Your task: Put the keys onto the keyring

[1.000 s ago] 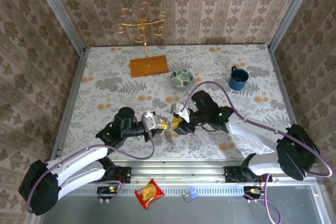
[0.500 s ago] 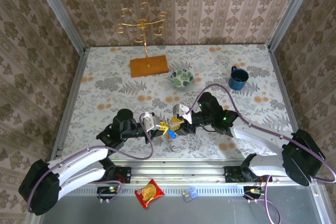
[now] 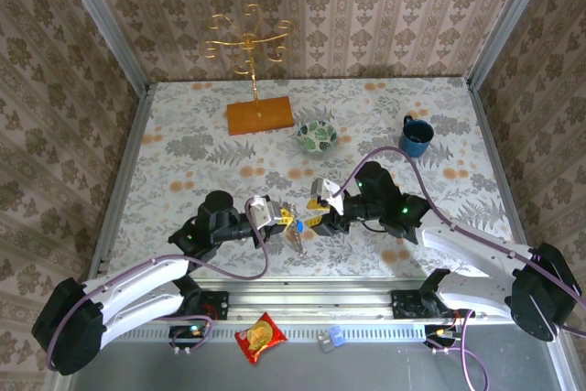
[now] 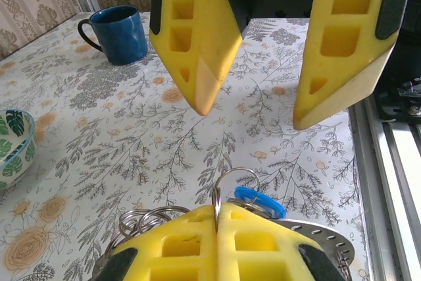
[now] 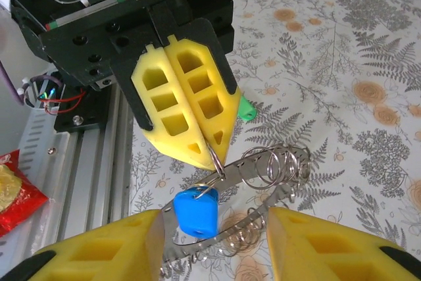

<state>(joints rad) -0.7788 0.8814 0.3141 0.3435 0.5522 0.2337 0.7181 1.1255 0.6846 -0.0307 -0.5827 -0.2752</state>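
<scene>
Keyring (image 4: pixel 323 236) at the bottom right of your left wrist frame, flat grey rim beside your left hand (image 4: pixel 217 218), fingers pressed together on a thin wire loop (image 4: pixel 238 174), blue key (image 4: pixel 260 201) just behind, your right hand (image 4: pixel 255 113) spread above the bench (image 4: pixel 131 129), blue mug (image 4: pixel 118 34) upper left.

Bench (image 3: pixel 183 148): white cover printed with grey fern leaves and orange blossoms. Walls (image 3: pixel 366 6): brown damask paper.

Far right: mug (image 3: pixel 415 137), dark blue. Far centre: bowl (image 3: pixel 316 136), green-and-white leaf pattern. Far left: stand (image 3: pixel 247 43), gold, on an orange-brown base.

Blue key (image 5: pixel 196 210): bright blue head. Green key (image 5: pixel 245 110): green head. Keyring (image 4: pixel 323 235): dull grey metal.

Left gripper (image 5: pixel 214 149) and right gripper (image 4: pixel 253 113): yellow jaws, black mounts.

Near edge: packet (image 3: pixel 260 336), red.
</scene>
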